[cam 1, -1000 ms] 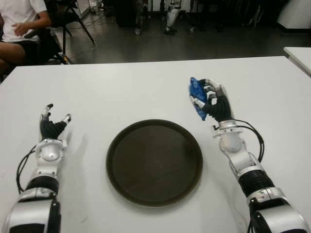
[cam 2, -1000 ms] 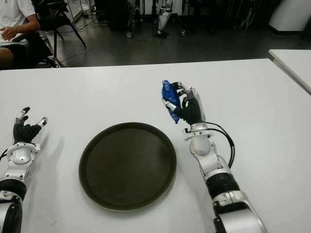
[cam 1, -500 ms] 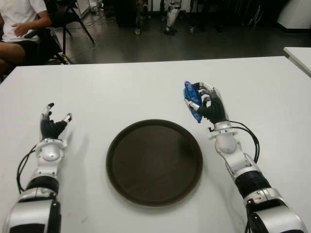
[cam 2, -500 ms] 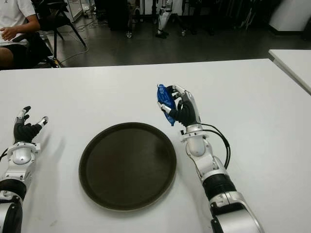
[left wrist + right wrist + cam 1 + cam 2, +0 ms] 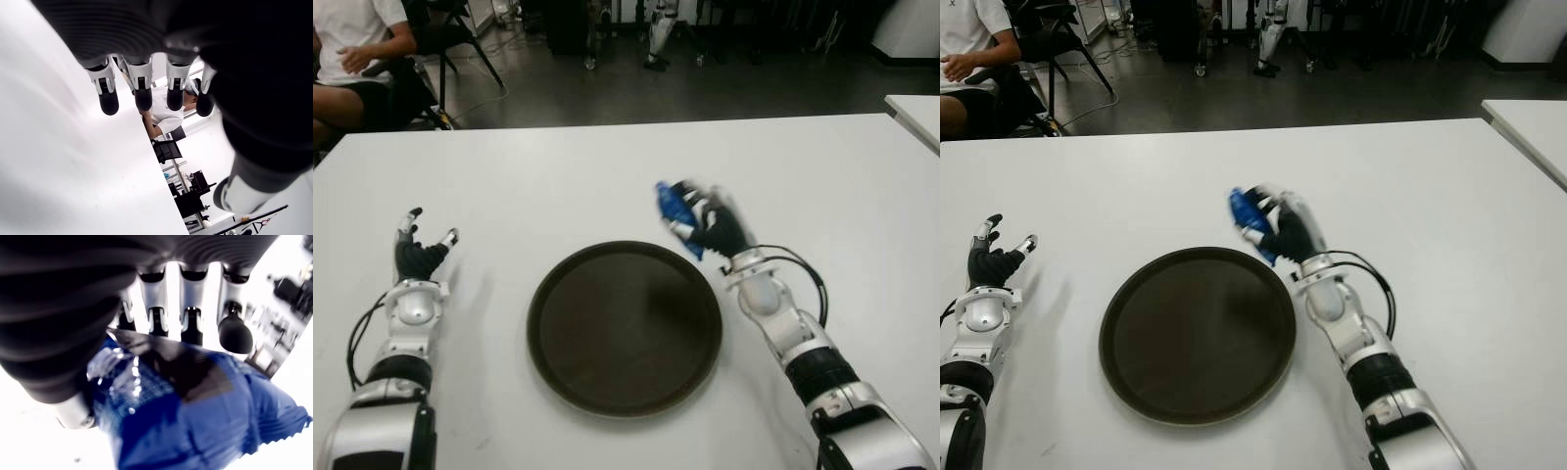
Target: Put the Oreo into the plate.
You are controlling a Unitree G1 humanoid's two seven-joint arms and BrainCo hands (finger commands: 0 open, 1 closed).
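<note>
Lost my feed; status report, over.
Right robot hand shut on Oreo pack, held above the plate's far right rim. Left robot hand open, idle left of plate. Nothing in the way.

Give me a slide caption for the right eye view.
Right hand holds the blue Oreo pack just beyond the plate rim; left hand idle at table's left.

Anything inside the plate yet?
Nothing: the brown plate shows only a bare surface. The blue Oreo pack is in the right hand, near its far right rim.
</note>
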